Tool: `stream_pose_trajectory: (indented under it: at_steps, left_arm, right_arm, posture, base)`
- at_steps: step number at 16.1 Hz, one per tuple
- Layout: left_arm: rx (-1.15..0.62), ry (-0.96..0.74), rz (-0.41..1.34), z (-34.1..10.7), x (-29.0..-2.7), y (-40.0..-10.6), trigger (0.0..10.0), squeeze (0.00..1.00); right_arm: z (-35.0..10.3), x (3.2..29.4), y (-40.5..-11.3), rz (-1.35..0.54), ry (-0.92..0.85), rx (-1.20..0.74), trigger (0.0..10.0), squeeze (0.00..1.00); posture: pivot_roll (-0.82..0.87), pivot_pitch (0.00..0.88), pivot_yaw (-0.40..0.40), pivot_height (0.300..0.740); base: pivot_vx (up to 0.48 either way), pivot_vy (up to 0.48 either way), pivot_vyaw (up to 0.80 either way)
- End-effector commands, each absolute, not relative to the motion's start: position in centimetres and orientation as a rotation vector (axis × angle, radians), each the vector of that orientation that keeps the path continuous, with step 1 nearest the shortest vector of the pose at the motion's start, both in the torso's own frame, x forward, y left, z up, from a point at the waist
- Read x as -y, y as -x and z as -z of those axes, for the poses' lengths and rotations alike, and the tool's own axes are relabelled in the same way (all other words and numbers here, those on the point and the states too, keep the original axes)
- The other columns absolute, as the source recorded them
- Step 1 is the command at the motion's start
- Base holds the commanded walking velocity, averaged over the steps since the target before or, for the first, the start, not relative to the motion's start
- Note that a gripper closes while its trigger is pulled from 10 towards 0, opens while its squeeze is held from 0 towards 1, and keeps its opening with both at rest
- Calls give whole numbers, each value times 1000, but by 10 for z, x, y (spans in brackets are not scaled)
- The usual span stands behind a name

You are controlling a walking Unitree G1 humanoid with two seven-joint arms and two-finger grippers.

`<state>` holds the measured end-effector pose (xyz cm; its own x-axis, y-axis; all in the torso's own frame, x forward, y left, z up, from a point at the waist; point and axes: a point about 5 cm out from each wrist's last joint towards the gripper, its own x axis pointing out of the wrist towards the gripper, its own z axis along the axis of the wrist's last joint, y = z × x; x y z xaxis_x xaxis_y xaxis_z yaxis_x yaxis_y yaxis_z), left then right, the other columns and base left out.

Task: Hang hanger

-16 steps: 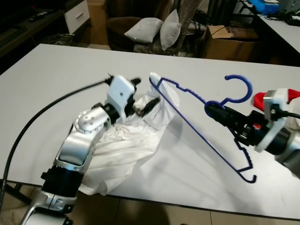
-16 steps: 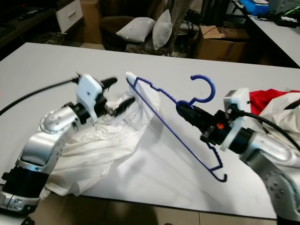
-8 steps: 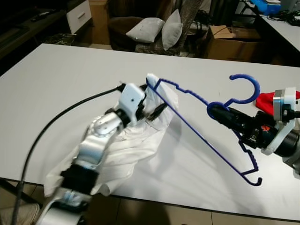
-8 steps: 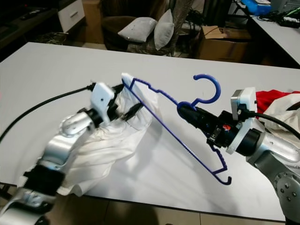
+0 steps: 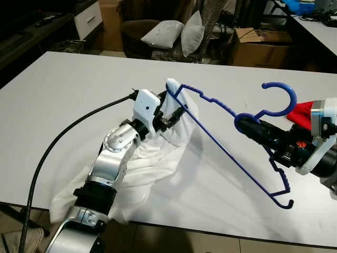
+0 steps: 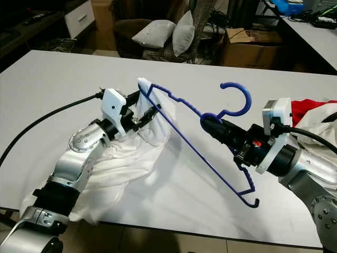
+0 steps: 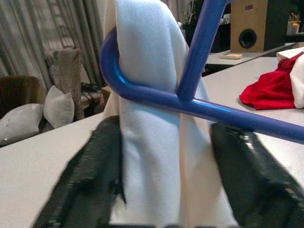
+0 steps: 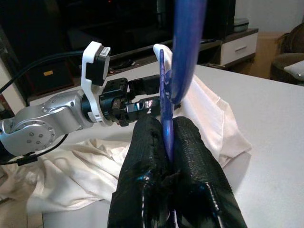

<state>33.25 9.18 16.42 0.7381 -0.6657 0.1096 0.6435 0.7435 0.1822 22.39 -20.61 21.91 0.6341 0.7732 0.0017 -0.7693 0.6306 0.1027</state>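
Since a second earlier, my left gripper (image 5: pixel 171 117) had stayed near the hanger's (image 5: pixel 231 153) far tip, open around the white shirt (image 5: pixel 152 163) draped over it; my right gripper (image 6: pixel 210 125) pressed shut on the hanger's neck, holding it tilted above the table (image 5: pixel 68 89).

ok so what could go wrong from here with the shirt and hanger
1. The left gripper is open around the white shirt at the hanger tip, so the cloth could slip off.
2. The right gripper holds the hanger by its thin neck; it might twist.
3. Most of the shirt lies on the table and may drag.
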Motion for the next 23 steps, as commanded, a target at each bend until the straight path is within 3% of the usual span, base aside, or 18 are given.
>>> stream_pose_trajectory:
  at_steps: [1,17,20,23]
  left_arm:
    - [189,-146,717,-168,-93,-334,0,0]
    - [266,-140,524,-179,-115,-347,0,0]
    - [404,-287,420,-201,-123,-351,0,0]
    - [530,-495,502,-216,-111,-344,0,0]
  right_arm:
    - [-224,205,-222,-890,-86,-21,10000,0]
    - [-222,202,-220,-893,-97,-22,10000,0]
    - [-210,194,-214,-920,-91,-98,10000,0]
    - [-207,182,-213,-917,-146,-83,10000,0]
  posture:
    - [-91,0,40,740]
    - [-90,0,40,740]
    - [-92,0,45,740]
    - [-89,0,50,740]
  base:
    - [0,0,0]
    - [0,0,0]
    - [0,0,0]
    - [0,0,0]
